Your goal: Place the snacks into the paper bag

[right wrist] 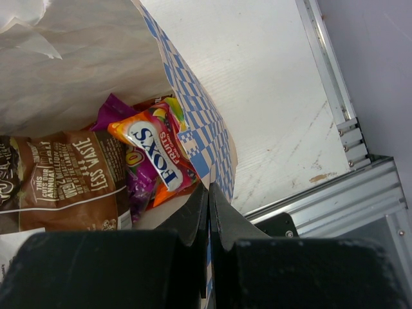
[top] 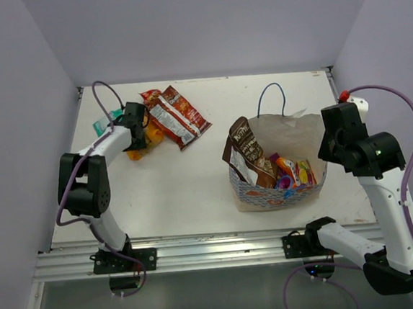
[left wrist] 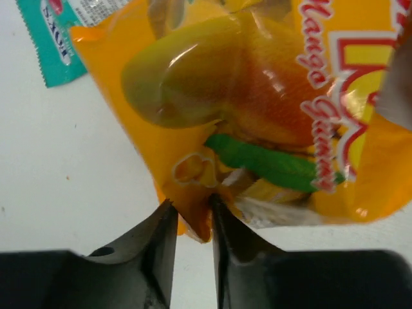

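Observation:
An orange-yellow mango gummies packet (left wrist: 257, 96) lies at the table's far left (top: 149, 139). My left gripper (left wrist: 191, 209) hangs over it (top: 138, 134), jaws parted, with the packet's near corner between the fingers. Two red-and-silver chip bags (top: 176, 115) lie just right of it and a teal packet (left wrist: 55, 38) just left. The paper bag (top: 292, 136) stands open at centre right. Inside it are a brown packet (right wrist: 71, 177), a purple one (right wrist: 138, 187) and a multicoloured Fox's packet (right wrist: 154, 151). My right gripper (right wrist: 209, 193) is shut on the bag's blue-checked wall (right wrist: 199, 116).
The bag's blue cord handle (top: 271, 94) loops up at its far side. A metal rail (top: 214, 244) runs along the table's near edge, and its corner (right wrist: 360, 187) shows beside the bag. White walls close in the table on three sides.

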Action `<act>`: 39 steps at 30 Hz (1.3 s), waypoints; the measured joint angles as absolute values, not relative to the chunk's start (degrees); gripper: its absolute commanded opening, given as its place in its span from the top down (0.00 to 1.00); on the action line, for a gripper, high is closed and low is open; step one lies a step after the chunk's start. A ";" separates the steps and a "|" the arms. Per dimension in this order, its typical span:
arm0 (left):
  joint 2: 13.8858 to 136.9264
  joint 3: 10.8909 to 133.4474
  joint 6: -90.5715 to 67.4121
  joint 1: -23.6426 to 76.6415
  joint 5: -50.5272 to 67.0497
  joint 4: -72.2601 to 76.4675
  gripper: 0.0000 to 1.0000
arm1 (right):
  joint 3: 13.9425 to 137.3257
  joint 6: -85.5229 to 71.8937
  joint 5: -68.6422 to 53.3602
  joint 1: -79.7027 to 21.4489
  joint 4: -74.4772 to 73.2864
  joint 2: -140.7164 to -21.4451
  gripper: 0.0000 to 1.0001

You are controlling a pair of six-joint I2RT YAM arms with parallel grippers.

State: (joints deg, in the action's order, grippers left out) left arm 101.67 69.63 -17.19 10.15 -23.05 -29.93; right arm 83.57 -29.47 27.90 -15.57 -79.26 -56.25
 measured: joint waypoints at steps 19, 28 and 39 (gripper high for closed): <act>88.09 89.78 -18.44 24.77 -11.33 -35.00 1.00 | 83.57 -28.88 27.90 -15.57 -79.26 -56.82 1.00; 89.01 111.00 -20.91 42.30 3.31 -30.46 1.00 | 83.57 -28.91 27.88 -15.57 -79.24 -56.99 1.00; 98.72 107.70 -20.40 61.08 5.50 -35.94 1.00 | 83.57 -28.95 27.92 -15.57 -79.31 -56.40 1.00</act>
